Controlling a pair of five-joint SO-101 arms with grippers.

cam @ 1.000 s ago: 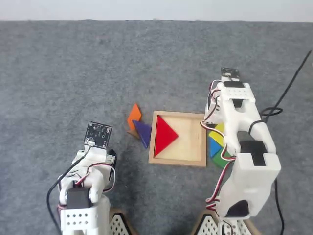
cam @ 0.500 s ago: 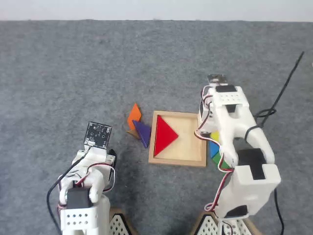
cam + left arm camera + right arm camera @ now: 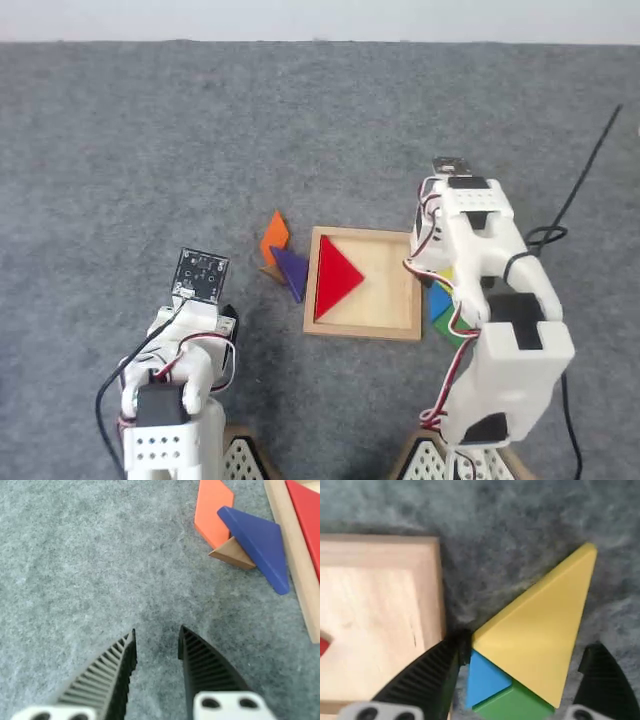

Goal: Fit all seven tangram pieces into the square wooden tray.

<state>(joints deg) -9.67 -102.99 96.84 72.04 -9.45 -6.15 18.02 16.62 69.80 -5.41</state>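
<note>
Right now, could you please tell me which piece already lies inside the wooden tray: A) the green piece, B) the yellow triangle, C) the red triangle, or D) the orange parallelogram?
C: the red triangle lies flat inside the wooden tray, and the rest of the tray floor that shows is bare wood.

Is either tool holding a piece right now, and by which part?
Nothing is held. The right tool is open astride the yellow triangle, not clamped on it; the left tool is open over the carpet.
</note>
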